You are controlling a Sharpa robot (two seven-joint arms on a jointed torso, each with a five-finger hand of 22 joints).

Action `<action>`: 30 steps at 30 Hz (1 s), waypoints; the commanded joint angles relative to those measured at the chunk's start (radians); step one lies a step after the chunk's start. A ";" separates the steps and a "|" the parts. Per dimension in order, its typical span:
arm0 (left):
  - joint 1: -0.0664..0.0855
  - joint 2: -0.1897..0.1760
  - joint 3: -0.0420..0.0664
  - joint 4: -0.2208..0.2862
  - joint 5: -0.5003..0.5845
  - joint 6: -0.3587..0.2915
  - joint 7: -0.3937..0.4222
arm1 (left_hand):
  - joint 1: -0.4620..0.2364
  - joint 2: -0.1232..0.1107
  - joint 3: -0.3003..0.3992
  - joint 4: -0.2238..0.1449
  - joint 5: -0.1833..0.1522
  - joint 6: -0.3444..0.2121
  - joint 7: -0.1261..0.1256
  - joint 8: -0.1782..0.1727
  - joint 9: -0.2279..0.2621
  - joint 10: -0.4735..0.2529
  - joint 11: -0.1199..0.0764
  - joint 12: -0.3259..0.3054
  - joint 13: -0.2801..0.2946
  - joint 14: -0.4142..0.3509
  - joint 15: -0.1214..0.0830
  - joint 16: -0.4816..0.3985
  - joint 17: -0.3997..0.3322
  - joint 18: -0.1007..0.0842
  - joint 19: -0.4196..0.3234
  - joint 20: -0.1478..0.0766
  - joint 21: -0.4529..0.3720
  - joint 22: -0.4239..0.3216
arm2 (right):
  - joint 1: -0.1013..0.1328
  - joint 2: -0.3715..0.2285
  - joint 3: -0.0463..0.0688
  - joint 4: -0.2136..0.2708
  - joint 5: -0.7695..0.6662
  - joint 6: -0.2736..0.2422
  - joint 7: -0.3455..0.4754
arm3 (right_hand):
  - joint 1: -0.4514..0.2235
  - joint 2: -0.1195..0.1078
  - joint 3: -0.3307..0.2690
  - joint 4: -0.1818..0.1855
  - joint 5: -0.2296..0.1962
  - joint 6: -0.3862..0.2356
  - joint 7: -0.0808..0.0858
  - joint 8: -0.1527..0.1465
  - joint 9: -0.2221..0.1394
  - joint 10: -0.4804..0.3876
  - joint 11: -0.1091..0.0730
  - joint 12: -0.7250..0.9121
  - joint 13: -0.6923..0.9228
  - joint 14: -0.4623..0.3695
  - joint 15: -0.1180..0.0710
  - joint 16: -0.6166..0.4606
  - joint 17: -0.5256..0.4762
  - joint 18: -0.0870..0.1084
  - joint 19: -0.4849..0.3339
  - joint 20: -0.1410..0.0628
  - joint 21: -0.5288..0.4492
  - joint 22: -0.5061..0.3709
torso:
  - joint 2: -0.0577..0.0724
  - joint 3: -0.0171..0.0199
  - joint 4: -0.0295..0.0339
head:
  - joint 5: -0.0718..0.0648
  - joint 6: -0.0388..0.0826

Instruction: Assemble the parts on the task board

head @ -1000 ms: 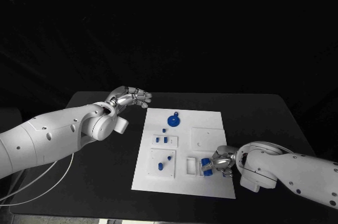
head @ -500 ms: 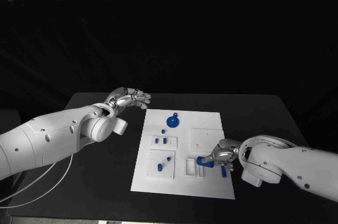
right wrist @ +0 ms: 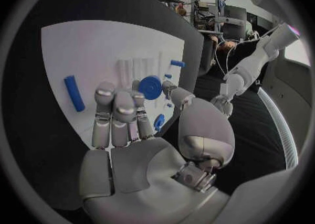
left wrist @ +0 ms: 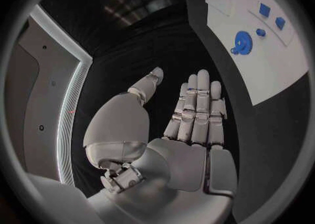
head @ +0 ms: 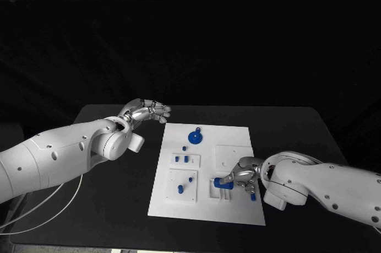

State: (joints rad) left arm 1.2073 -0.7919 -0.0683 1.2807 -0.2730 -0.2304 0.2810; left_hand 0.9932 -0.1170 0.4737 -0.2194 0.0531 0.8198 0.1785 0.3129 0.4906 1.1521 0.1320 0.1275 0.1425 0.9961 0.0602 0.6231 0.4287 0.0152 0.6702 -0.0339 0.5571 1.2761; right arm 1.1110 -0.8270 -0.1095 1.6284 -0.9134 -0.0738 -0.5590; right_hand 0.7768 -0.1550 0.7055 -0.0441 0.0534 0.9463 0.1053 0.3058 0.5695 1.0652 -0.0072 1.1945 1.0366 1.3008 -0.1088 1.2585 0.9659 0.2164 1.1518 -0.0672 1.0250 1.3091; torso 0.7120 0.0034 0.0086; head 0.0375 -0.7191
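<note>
The white task board point(head: 208, 176) lies mid-table. My right hand point(head: 242, 178) is low over its near right part and pinches a round blue part point(head: 224, 183) between thumb and fingers, just above the white slotted block point(head: 215, 189). In the right wrist view the held blue part point(right wrist: 150, 86) sits at the fingertips point(right wrist: 139, 88). A blue bar point(head: 251, 189) lies on the board beside that hand, also seen as the blue bar point(right wrist: 74, 93). My left hand point(head: 147, 111) hovers off the board's far left corner, fingers straight, holding nothing; the left wrist view shows the same left hand point(left wrist: 193, 116).
A blue gear point(head: 194, 135) sits at the board's far end, the same gear point(left wrist: 243, 40) in the left wrist view. Small blue pieces point(head: 187, 159) and two more point(head: 186, 184) stand in white blocks on the board's left side. A raised white square point(head: 234, 155) lies right of them.
My right hand has lifted the blue part it already held a little and moved it slightly left at the slotted block, leaving the blue bar behind. The left hand has stayed put.
</note>
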 commanded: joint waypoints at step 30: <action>0.001 -0.002 0.001 0.003 0.006 0.012 0.013 | -0.006 0.004 -0.007 -0.002 -0.001 -0.007 0.000 -0.003 -0.002 -0.006 -0.002 -0.004 -0.001 -0.001 0.007 -0.009 0.003 -0.001 0.000 0.002 -0.005 0.002 | -0.038 0.073 -0.007 -0.052 -0.230 -0.035 0.028 | -0.008 -0.007 0.008 -0.023 -0.004 0.017 -0.002 0.002 0.003 0.014 -0.002 -0.011 0.007 0.000 -0.009 -0.002 0.004 0.045 -0.002 -0.005 0.008 0.016 | 0.000 0.0003 -0.0002 | 0.007 -0.004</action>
State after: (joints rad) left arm 1.2073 -0.7943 -0.0683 1.2813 -0.2727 -0.2299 0.2814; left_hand 0.9932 -0.1170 0.4738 -0.2194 0.0531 0.8198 0.1785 0.3129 0.4899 1.1521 0.1320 0.1276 0.1425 0.9961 0.0602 0.6193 0.4308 0.0151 0.6702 -0.0339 0.5572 1.2767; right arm 1.0756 -0.7543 -0.1164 1.5776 -1.0514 -0.1119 -0.5413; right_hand 0.7727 -0.1592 0.7136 -0.0637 0.0534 0.9565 0.1020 0.3063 0.5739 1.0723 -0.0073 1.1869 1.0424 1.2991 -0.1104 1.2585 0.9682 0.2165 1.1488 -0.0638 1.0289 1.3092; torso 0.7125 0.0037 0.0081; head 0.0424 -0.7208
